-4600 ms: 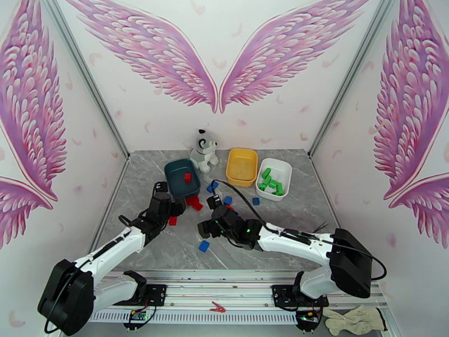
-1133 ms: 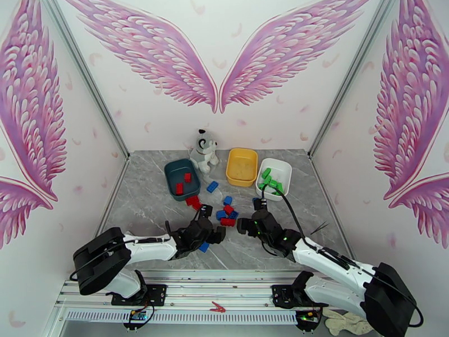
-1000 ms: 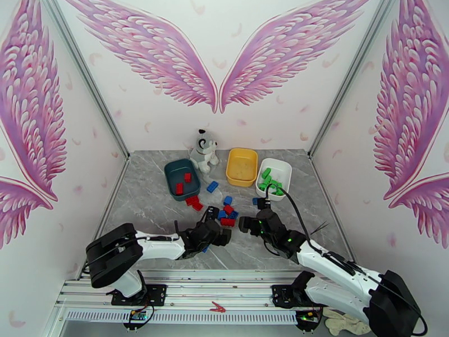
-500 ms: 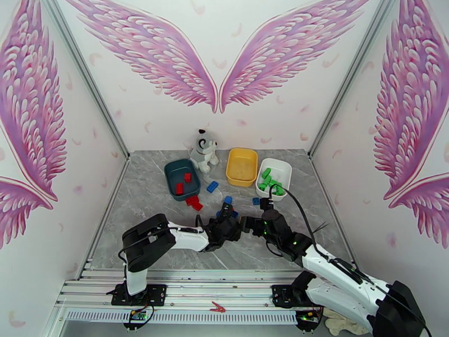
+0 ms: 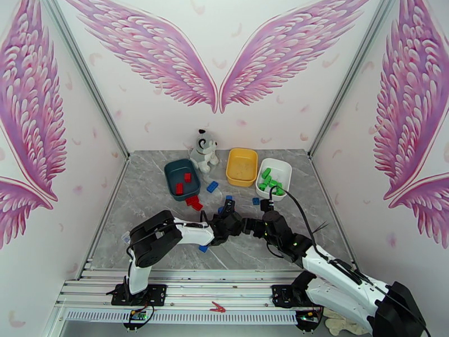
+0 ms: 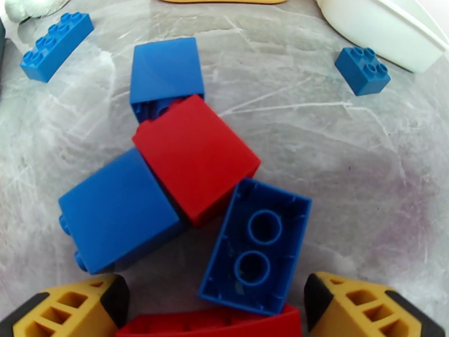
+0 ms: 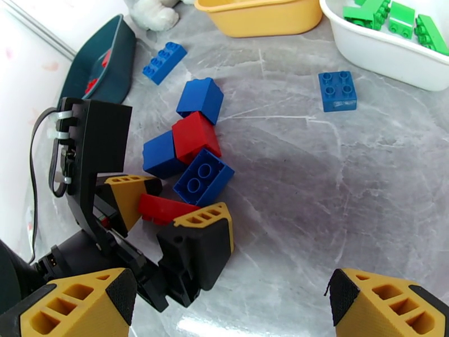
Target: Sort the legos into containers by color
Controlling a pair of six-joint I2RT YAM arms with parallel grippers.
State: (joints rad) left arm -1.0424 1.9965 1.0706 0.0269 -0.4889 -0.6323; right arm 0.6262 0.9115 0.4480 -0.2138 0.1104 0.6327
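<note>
My left gripper [image 5: 229, 216] [image 6: 216, 303] [image 7: 165, 209] is down at the cluster of legos in mid-table, its fingers pressed on both ends of a long red lego [image 6: 207, 327] [image 7: 163, 209] that lies on the table. Just beyond it sit an upturned blue brick [image 6: 255, 248], a red brick [image 6: 196, 155] and two blue ones [image 6: 115, 209]. My right gripper [image 5: 251, 226] [image 7: 227, 293] hangs open just to the right of the left one, holding nothing. The teal tub [image 5: 170, 174] holds red bricks, the white tub [image 5: 284, 169] green ones [image 5: 269, 181], and the yellow tub [image 5: 231, 164] looks bare.
A plush dog [image 5: 205, 150] stands between the teal and yellow tubs. Loose blue bricks lie near the dog [image 5: 212, 186], by the white tub [image 5: 255, 201] and at the front [image 5: 203, 248]. Red bricks [image 5: 194, 202] lie beside the teal tub.
My left arm swung right from the front blue brick to the middle cluster, and its jaws narrowed onto the long red lego. My right gripper stayed about where it was.
</note>
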